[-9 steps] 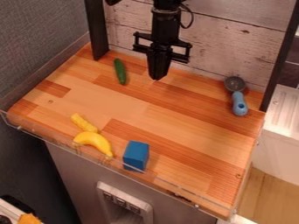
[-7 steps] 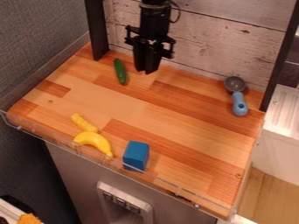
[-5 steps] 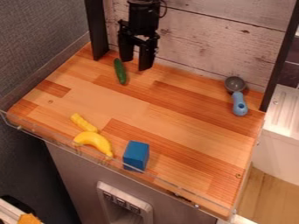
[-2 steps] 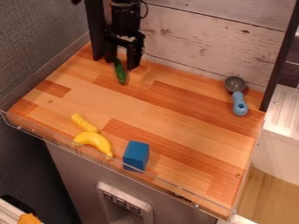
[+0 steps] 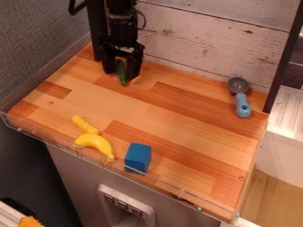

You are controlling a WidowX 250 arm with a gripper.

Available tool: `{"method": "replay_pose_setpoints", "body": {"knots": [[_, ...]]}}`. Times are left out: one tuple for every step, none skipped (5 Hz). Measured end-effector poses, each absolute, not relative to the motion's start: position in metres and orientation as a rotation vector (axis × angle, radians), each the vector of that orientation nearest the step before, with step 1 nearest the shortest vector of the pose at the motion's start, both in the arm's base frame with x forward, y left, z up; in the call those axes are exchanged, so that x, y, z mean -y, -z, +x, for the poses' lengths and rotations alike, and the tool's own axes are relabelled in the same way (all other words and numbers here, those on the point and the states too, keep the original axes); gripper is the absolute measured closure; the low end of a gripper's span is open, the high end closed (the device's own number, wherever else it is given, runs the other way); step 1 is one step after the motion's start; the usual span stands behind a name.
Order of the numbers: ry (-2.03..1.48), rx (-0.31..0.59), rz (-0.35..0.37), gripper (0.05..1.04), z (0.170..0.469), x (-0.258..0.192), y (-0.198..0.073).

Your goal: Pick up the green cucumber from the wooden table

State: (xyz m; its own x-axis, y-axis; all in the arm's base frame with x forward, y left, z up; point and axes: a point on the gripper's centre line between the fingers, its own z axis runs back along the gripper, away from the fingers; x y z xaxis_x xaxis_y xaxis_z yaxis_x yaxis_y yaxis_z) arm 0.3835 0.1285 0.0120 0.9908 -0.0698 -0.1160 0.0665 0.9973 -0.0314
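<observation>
Cucumber (image 5: 122,73) lies at the far left of the wooden worktop (image 5: 148,115), between the spread fingers (image 5: 108,66) of the black hand (image 5: 122,74), which stands wide around it. Near the front edge, left of the middle, are a yellow stick-shaped piece (image 5: 85,124) and a banana (image 5: 95,144), with a blue block (image 5: 137,158) to their right. A blue-handled scoop (image 5: 242,104) lies at the far right.
</observation>
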Motion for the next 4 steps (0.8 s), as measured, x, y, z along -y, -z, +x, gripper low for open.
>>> {"method": "replay_pose_setpoints", "body": {"knots": [[0.136,-0.114,-0.02,0.135,0.3808,-0.1293,-0.0083],[0.21,-0.111,-0.014,0.438,0.3799,-0.131,-0.0064],[0.262,-0.1,-0.008,0.7,0.3829,-0.1318,-0.0073],[0.265,-0.095,-0.004,0.745,0.3889,-0.1327,-0.0078]]}}
